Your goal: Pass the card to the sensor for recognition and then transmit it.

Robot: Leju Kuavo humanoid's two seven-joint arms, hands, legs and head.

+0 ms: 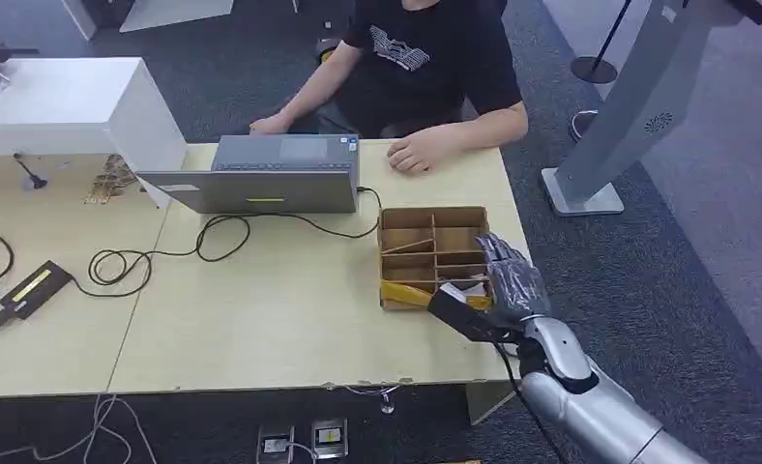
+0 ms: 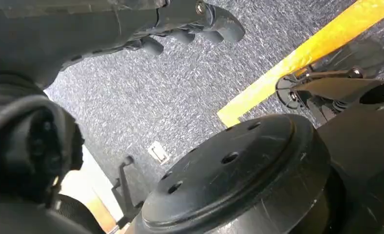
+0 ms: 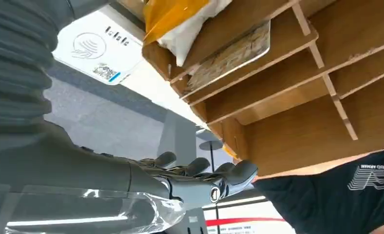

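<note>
card lying in box slot, right hand open beside it

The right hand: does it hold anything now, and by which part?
Nothing is held. The right hand is open beside the cardboard box, fingers stretched out with nothing in them.

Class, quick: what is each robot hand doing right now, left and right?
Left robot hand: open, holding nothing, hanging above the grey carpet.
Right robot hand: open, fingers extended, holding nothing, beside the brown cardboard divided box.

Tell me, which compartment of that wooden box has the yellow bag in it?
The front-left compartment of the wooden box, nearest the robot; its yellow bag sets it apart.
</note>
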